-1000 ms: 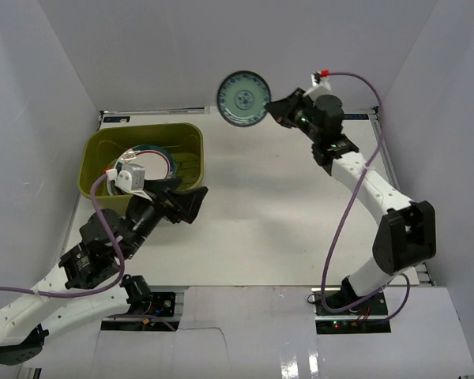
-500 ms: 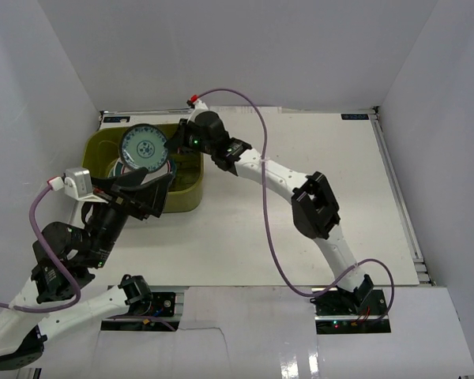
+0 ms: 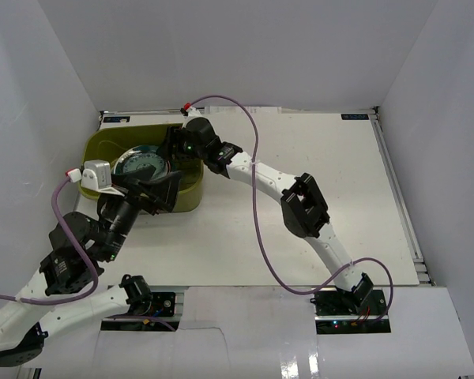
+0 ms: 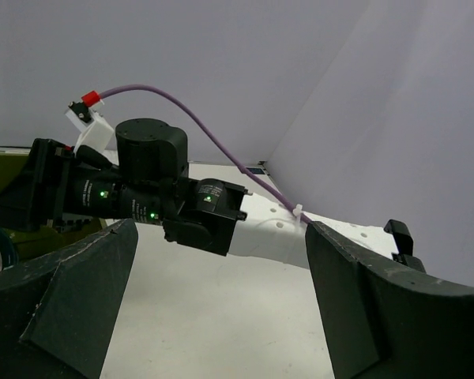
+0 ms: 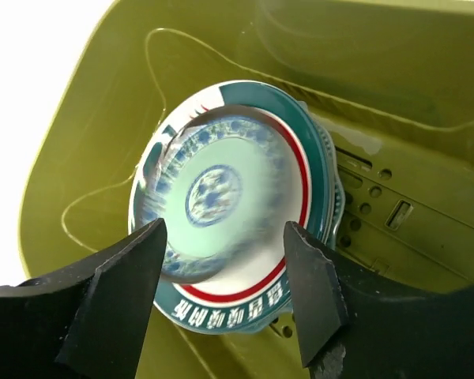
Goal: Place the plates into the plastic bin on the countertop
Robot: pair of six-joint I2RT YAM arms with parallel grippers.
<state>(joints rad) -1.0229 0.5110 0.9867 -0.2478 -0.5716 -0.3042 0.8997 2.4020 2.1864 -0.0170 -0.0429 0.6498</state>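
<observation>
The olive-green plastic bin [image 3: 95, 147] stands at the far left of the white countertop [image 3: 316, 174]. A stack of plates [image 3: 139, 164] lies inside it. In the right wrist view a small teal plate [image 5: 213, 197], blurred, is falling onto a larger white plate with a teal-and-red rim [image 5: 304, 170], just below my jaws. My right gripper [image 5: 223, 229] hangs open over the bin [image 5: 363, 71], holding nothing. My left gripper [image 3: 163, 189] is open and empty beside the bin's front right corner, above bare countertop [image 4: 221, 316].
The right arm [image 3: 253, 170] stretches diagonally across the countertop from its base to the bin. Its wrist [image 4: 150, 189] fills the left wrist view, close ahead of the left fingers. White walls close in the back and both sides.
My right arm swung from the far right to over the bin carrying the small teal plate, then opened; the plate is now falling free onto the stack. My left arm shifted slightly beside the bin.
</observation>
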